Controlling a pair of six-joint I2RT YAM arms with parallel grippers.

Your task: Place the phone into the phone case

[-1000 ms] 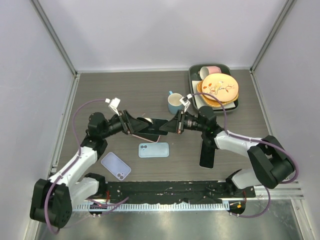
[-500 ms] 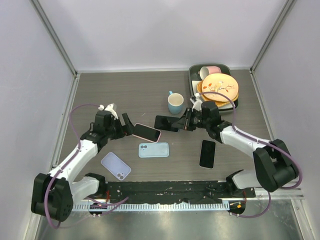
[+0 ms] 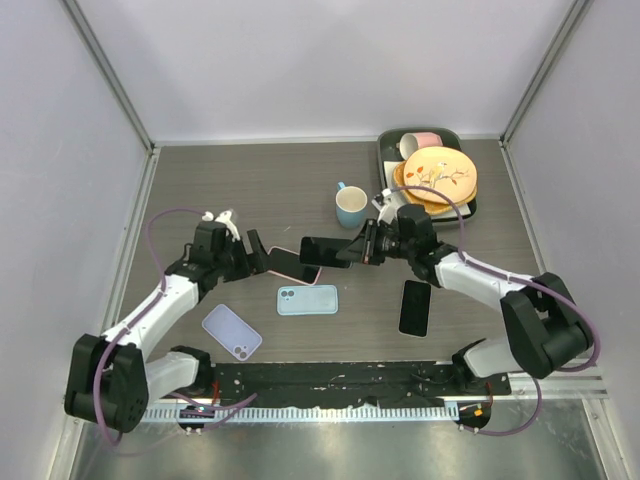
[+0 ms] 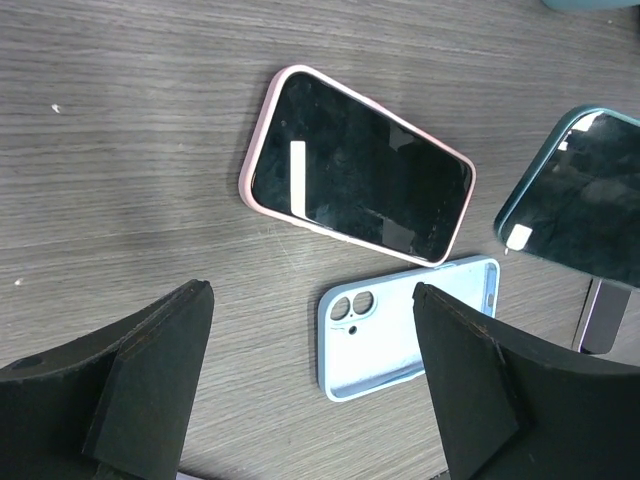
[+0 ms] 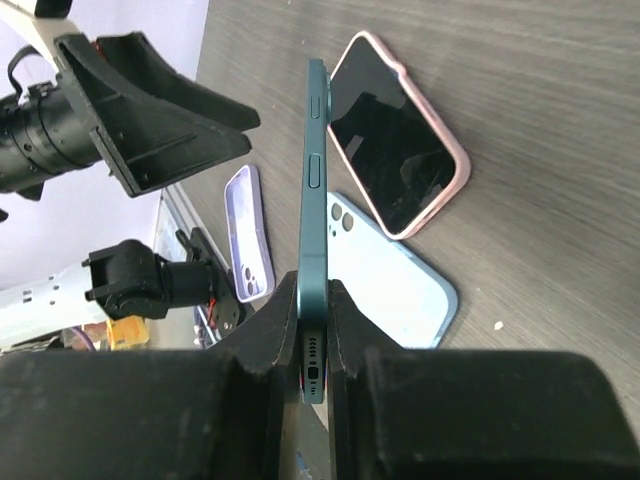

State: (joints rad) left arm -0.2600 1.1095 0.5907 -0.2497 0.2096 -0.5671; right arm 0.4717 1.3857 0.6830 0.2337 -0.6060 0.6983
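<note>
My right gripper [image 3: 360, 248] is shut on the bottom end of a dark teal phone [image 3: 322, 250], holding it level above the table; the right wrist view shows it edge-on [image 5: 316, 190] between the fingers. An empty light blue phone case [image 3: 307, 299] lies open side up just below it, also in the left wrist view [image 4: 405, 325]. A phone in a pink case [image 3: 293, 265] lies screen up beside it. My left gripper [image 3: 256, 254] stands open at the left of the pink-cased phone [image 4: 360, 165], touching nothing.
A lilac case [image 3: 232, 332] lies at the front left. A black phone [image 3: 415, 307] lies at the right under my right arm. A blue mug [image 3: 350, 206] stands behind the held phone. A tray [image 3: 388, 150] with plates and a pink cup sits at the back right.
My left gripper has drawn back to the left, away from the teal phone, and opened wider. My right gripper has carried the teal phone a little to the left.
</note>
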